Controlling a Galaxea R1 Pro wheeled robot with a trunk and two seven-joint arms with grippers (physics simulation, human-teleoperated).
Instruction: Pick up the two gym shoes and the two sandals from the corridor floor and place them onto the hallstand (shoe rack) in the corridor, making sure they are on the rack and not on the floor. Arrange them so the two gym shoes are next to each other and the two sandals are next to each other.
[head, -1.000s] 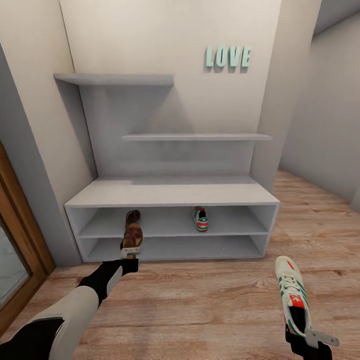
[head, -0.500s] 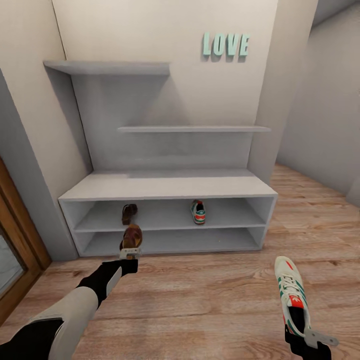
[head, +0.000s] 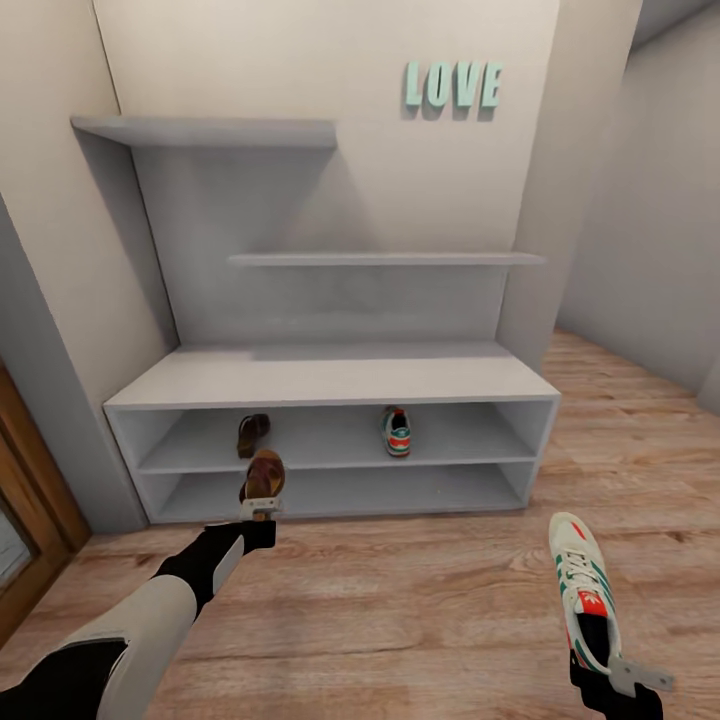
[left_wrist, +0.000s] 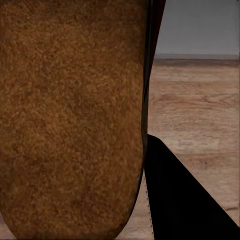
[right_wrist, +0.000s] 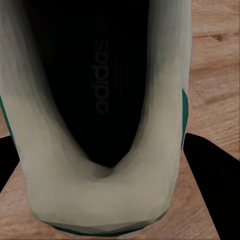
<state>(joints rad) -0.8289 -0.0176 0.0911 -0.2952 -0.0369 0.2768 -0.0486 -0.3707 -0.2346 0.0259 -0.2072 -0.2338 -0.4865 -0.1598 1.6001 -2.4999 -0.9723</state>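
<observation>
The pale-grey hallstand (head: 330, 380) stands against the wall under teal "LOVE" letters. On its upper shelf level lie one brown sandal (head: 252, 433) at the left and one white gym shoe (head: 397, 431) near the middle. My left gripper (head: 260, 508) is shut on the second sandal (head: 263, 474), held just in front of the rack; its tan insole (left_wrist: 70, 115) looms close in the left wrist view. At the lower right my right gripper (head: 620, 678) is shut on the heel of the second gym shoe (head: 583, 588), whose dark opening (right_wrist: 95, 85) faces the right wrist camera.
Wood-plank corridor floor (head: 400, 600) stretches before the rack and on to the right. A wooden door frame (head: 30, 500) stands at the left edge. Two floating shelves (head: 380, 258) hang above the bench top. A grey wall (head: 660, 250) closes the right side.
The whole view has shifted: the rack looks closer and sits slightly further left in the picture. Both arms keep their shoes in the same hold.
</observation>
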